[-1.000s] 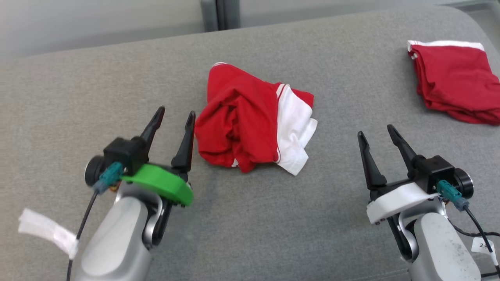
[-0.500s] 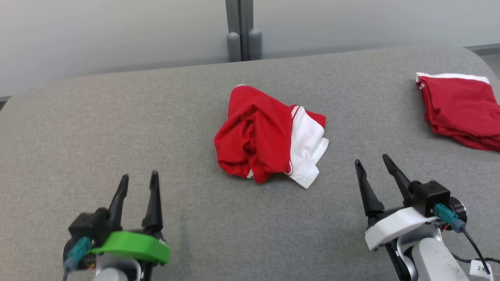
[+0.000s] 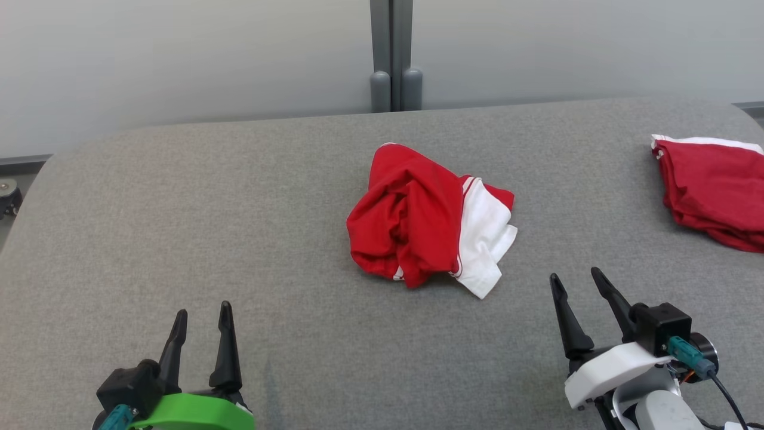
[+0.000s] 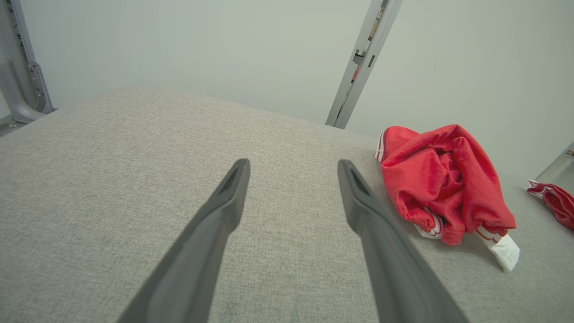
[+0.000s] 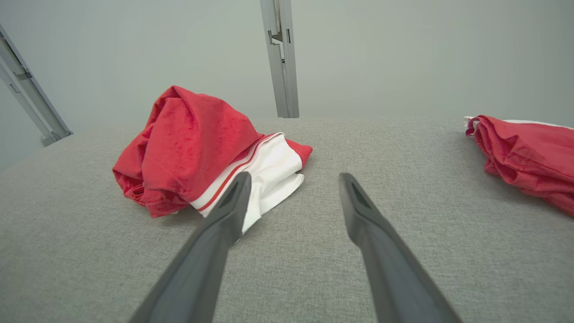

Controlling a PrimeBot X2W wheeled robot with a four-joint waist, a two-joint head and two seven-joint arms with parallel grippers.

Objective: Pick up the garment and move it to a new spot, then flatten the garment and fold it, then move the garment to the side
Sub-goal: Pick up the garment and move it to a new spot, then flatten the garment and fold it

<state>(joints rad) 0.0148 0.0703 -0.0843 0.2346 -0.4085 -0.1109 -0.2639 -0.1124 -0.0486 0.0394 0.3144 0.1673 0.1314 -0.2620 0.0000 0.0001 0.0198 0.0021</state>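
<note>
A crumpled red and white garment (image 3: 427, 218) lies bunched in the middle of the grey padded surface (image 3: 239, 209); it also appears in the left wrist view (image 4: 441, 184) and the right wrist view (image 5: 197, 150). My left gripper (image 3: 203, 310) is open at the lower left, well short of the garment, with nothing between its fingers (image 4: 291, 166). At the lower right my right gripper (image 3: 576, 276) stands open and empty, a short way to the right of the garment's white corner (image 5: 293, 179).
A second red garment (image 3: 710, 188) with a white band lies folded at the far right edge of the surface (image 5: 529, 154). A grey post (image 3: 392, 57) stands against the pale wall behind the surface. Bare grey padding lies on the left.
The head camera has tilted up, so the whole scene sits lower and more wall shows. The left gripper has drawn back from beside the garment toward the near edge. Both grippers stay open.
</note>
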